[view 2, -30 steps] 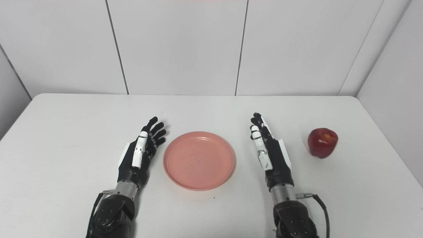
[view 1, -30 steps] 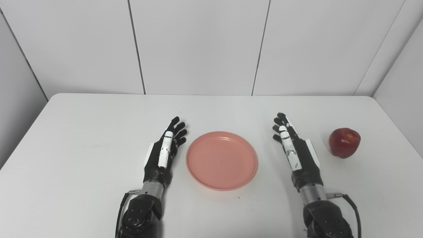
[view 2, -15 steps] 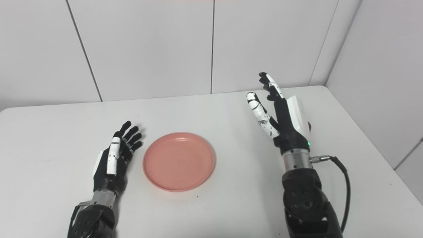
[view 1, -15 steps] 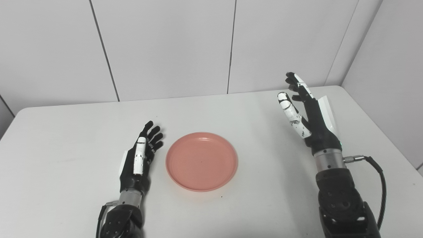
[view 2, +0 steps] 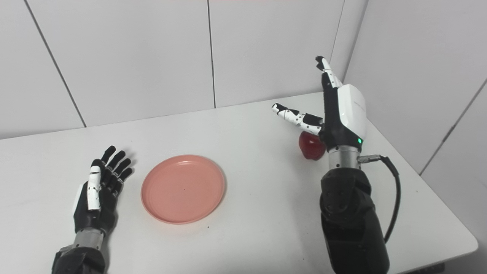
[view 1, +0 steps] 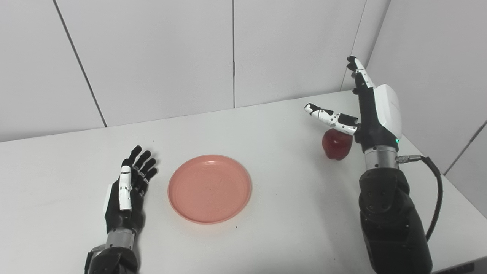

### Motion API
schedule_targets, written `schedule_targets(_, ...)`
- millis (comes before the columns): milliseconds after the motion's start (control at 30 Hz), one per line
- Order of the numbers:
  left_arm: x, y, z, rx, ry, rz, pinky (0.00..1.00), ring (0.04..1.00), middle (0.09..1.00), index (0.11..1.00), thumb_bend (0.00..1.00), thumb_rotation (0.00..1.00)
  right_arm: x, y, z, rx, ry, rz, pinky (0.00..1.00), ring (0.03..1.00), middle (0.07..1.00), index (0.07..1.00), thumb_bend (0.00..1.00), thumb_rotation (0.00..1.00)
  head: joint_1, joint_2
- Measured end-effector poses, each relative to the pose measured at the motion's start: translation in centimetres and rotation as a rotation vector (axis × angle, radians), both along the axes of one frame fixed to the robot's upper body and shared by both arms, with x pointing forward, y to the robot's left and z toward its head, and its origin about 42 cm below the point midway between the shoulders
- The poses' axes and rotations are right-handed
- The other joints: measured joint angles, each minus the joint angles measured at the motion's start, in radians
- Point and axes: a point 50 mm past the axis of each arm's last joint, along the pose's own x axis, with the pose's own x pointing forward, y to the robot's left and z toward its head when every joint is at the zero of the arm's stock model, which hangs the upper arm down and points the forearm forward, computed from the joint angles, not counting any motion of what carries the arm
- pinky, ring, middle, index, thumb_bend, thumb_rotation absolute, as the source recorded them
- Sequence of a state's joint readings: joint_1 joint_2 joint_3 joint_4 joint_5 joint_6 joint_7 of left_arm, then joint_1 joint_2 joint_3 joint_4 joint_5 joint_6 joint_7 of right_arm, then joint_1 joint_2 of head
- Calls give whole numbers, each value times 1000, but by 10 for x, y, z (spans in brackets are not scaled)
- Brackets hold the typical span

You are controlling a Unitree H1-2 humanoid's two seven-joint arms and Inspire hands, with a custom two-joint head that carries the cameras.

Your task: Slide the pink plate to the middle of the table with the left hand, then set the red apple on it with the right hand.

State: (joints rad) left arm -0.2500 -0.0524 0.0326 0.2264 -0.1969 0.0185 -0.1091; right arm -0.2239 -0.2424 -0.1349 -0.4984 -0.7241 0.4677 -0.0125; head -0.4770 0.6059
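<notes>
Right hand [view 1: 371,114] is raised with fingers spread and empty above the red apple [view 1: 336,144] near the bench's [view 1: 285,213] right edge (pink plate [view 1: 209,188] sits mid-bench beside the empty, spread left hand [view 1: 127,190]); a careless descent risks knocking the apple off.

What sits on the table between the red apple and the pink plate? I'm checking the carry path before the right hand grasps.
Nothing visible. Only bare table lies between the red apple and the pink plate. The right hand is open beside the apple.
</notes>
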Motion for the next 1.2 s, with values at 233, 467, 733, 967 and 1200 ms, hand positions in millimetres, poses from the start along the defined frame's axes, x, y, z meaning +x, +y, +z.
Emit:
schedule_targets(233,3,4,0,-14,2,-5,891,879,894,890,365,1000,0,-20,0,-43,19,-78,773,881,923,949,1000,482,-22,-2)
schedule_targets(467,3,7,0,-37,5,3,885,869,885,885,362,1000,0,-32,-14,-37,110,-87,782,910,968,992,1000,518,-37,6)
schedule_targets(733,3,8,0,-37,4,2,883,869,885,884,363,1000,10,-42,-43,-10,232,-100,744,889,950,989,1000,555,-45,14)
schedule_targets(967,4,9,0,-37,4,2,885,866,882,880,372,1000,17,-48,-54,-15,288,-105,679,845,917,960,1000,519,-46,23)
schedule_targets(1200,2,11,1,-37,0,7,880,862,879,876,372,1000,24,-57,-64,-30,349,-98,710,872,934,969,1000,507,-51,31)
